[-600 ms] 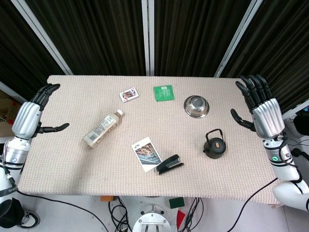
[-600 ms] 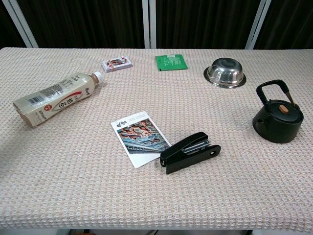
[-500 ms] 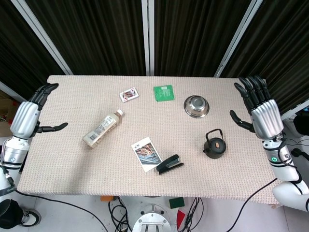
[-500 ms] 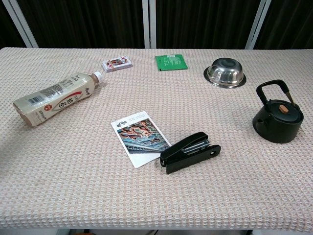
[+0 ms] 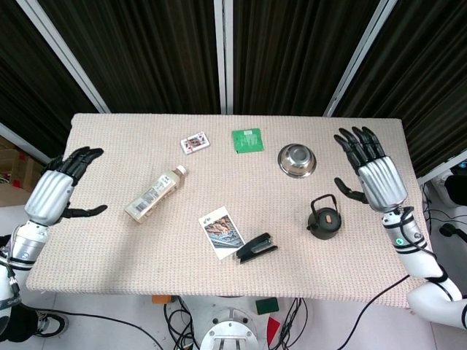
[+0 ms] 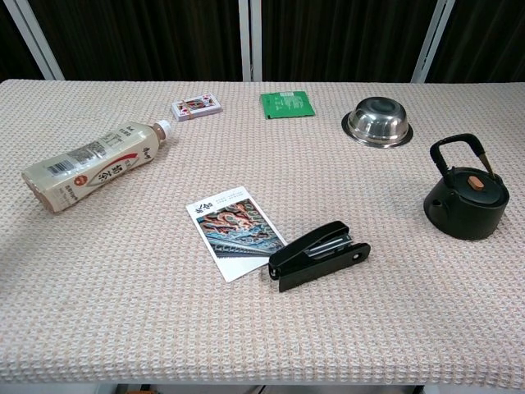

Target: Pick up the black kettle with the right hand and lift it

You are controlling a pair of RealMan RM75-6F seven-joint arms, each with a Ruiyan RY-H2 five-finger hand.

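Observation:
The black kettle [image 5: 323, 218] [image 6: 466, 197] stands upright on the right part of the table, its hoop handle raised and an orange knob on its lid. My right hand [image 5: 370, 175] hovers to the right of and slightly beyond the kettle, fingers spread, holding nothing and not touching it. My left hand [image 5: 58, 191] floats over the table's left edge, fingers apart and empty. Neither hand shows in the chest view.
A steel bowl [image 5: 296, 160] sits just beyond the kettle. A black stapler [image 5: 255, 248] and a picture card [image 5: 220, 231] lie near the front. A bottle [image 5: 154, 192] lies on its side at left. A card pack [image 5: 195, 142] and green packet [image 5: 246, 139] lie at the back.
My right hand has moved lower. My left hand has also moved slightly lower. The objects have not moved.

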